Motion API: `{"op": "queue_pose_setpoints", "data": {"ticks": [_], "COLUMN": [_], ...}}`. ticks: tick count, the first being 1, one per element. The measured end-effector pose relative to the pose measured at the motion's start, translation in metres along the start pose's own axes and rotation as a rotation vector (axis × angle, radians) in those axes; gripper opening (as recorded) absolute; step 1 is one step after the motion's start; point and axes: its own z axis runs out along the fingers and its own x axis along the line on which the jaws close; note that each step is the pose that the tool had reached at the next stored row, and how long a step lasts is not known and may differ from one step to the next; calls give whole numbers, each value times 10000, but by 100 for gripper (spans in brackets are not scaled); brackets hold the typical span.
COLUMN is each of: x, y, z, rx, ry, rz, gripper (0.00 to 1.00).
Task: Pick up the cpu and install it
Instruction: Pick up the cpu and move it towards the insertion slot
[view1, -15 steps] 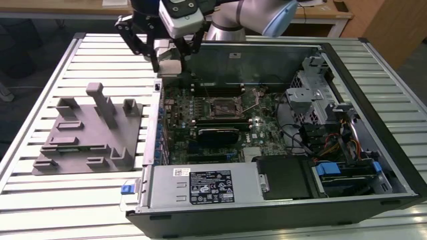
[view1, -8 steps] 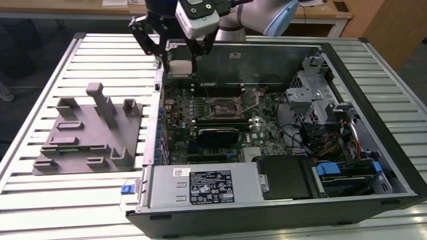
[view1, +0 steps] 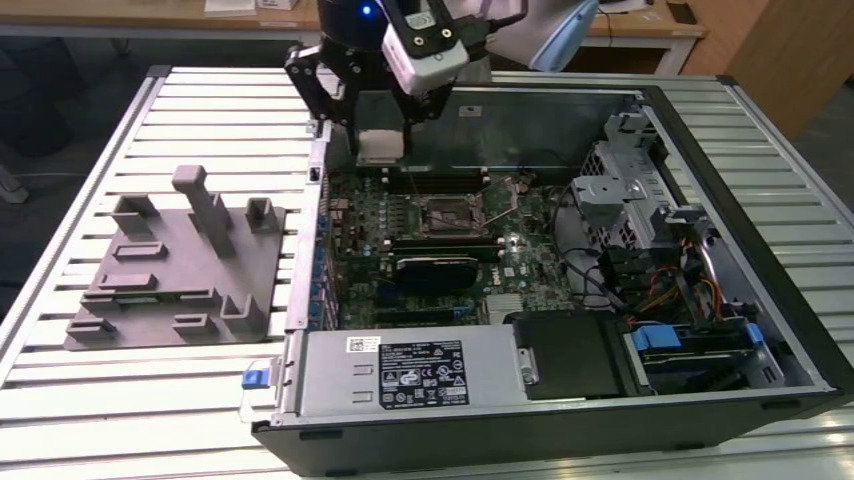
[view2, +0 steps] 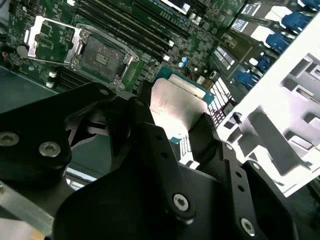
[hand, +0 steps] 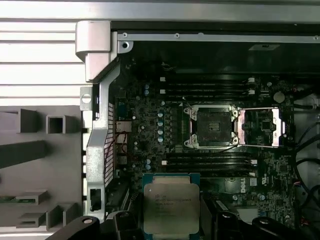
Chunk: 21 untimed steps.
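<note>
On my feed there's a slatted worktop (view1: 80, 400) with a grey plastic fixture (view1: 167, 270) by its edge on the exterior view's left. An open PC case (view1: 534, 440) sits just beside it. The motherboard (view1: 527, 215) faces up, its socket frame (view1: 447, 212) flipped open mid-board, and the power supply (view1: 400, 372) is in the case corner nearest the fixture.

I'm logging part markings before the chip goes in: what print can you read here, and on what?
No text is legible enough to quote.
The cpu, metal top, first wrist view: printed lines, too blurred.
Black label on the power supply: too small.
White sticker beside it: too small.
Motherboard: white markings, too small.
</note>
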Motion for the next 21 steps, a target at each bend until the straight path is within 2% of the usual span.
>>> {"op": "queue_pose_setpoints", "data": {"ticks": [13,21], "x": [-152,-270], "y": [0,36], "z": [241,390], "rx": [1,0], "ry": [10,27], "rz": [0,1], "gripper": [54,54]}}
